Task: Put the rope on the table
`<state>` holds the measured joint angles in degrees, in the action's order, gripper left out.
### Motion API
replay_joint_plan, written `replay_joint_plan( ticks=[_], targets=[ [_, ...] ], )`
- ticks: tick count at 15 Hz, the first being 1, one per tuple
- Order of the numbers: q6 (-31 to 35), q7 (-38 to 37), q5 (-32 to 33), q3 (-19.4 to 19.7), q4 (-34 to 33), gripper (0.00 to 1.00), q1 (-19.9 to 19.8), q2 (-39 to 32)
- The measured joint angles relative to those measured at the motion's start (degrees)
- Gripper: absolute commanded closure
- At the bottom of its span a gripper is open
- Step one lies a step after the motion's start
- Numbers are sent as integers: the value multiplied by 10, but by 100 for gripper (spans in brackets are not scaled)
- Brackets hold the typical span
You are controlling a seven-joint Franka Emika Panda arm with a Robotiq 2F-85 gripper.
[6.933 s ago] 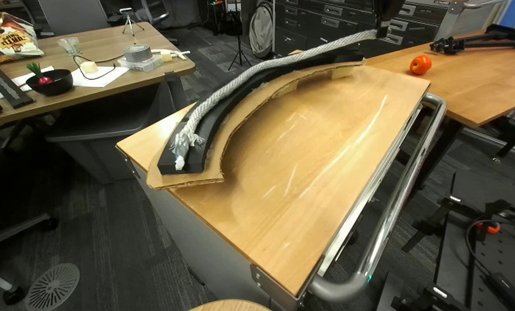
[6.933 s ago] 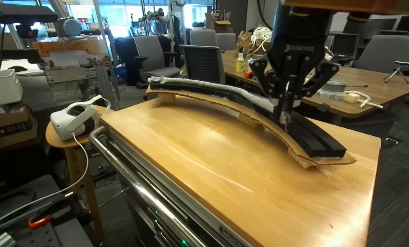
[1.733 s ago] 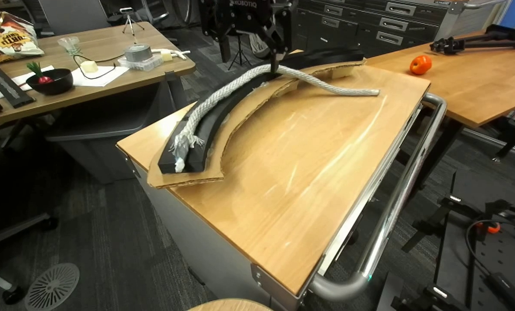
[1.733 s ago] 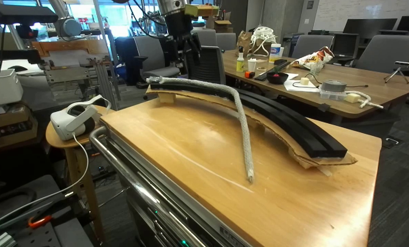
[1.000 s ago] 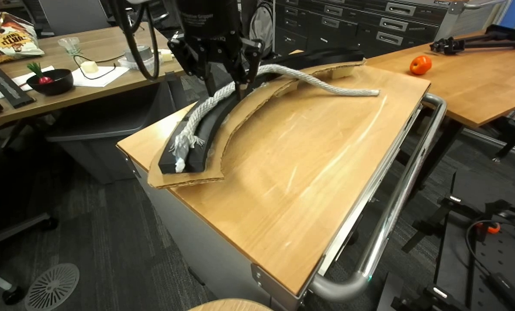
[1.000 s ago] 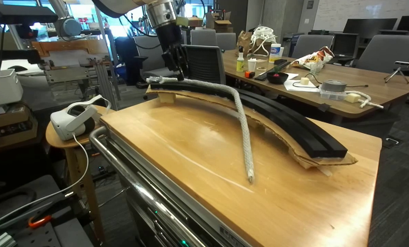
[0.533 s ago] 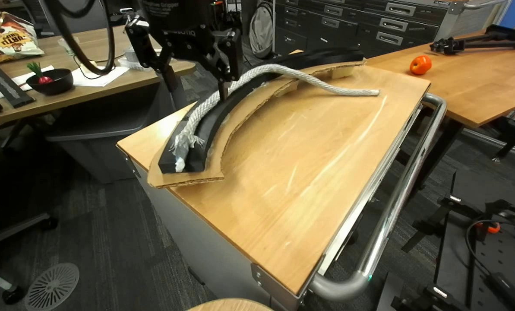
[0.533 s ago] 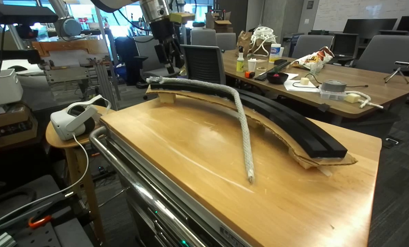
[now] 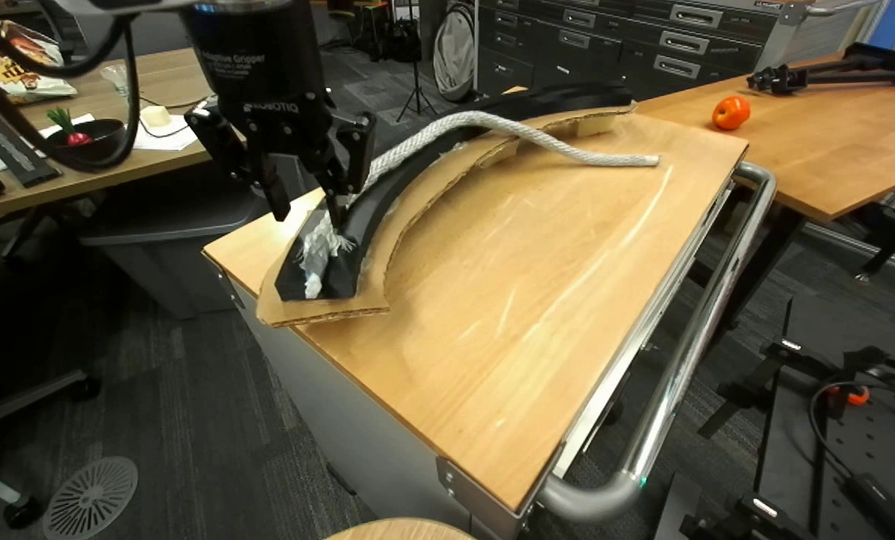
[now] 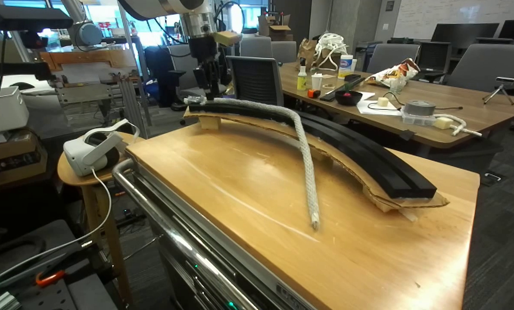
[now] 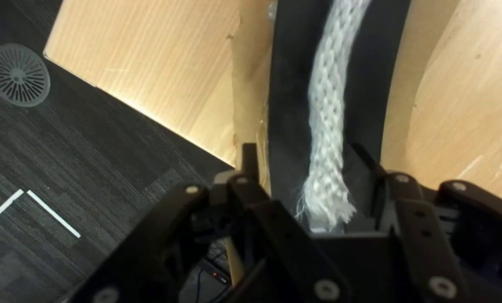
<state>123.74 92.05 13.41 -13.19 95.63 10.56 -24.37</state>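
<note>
"White braided rope (image 9: 492, 121): where does it lie?"

"In an exterior view, it follows a curved black strip (image 9: 368, 210) from a frayed, wrapped end at nine o'clock up to twelve. There it leaves the strip, passes over the cardboard (image 9: 376, 292) beneath and comes down onto the glossy brown worktop (image 9: 447, 337), its plain end at two o'clock."

"So part of it rests on the worktop, part on the strip. Where are the fingers (image 11: 251, 162)?"

"Near the frayed end, released and spread. Only the wrist view looks down between them: the rope runs through the gap, with dark strip showing about equally toward nine o'clock and toward three. The plain end shows only in the exterior views."

"Do they touch anything?"

"Hard to tell. Both exterior views put them low, near the rope, but the point of contact, if any, is hidden."

"What else does a single view hold?"

"In an exterior view, a white headset (image 10: 82, 155) sits at nine o'clock; the plain end points to five, and the strip's bare, grooved length reaches just past three. In an exterior view, a red-orange tomato (image 9: 731, 112) sits at two o'clock on a neighbouring worktop (image 9: 830, 150)."
</note>
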Motion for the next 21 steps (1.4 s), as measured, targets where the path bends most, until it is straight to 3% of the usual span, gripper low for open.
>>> replay_joint_plan(
  ticks=[2, 4, 7, 14, 21],
  targets=[
    [-9, 11, -15, 0, -11, 91, -3, -12],
    [-19, 19, -28, 0, -20, 98, -8, -18],
    [-31, 28, -43, 0, -28, 93, -16, -21],
    [-55, 45, -51, -5, -29, 94, -17, -8],
    [-154, 31, -52, -9, -3, 94, -9, 64]
  ],
)
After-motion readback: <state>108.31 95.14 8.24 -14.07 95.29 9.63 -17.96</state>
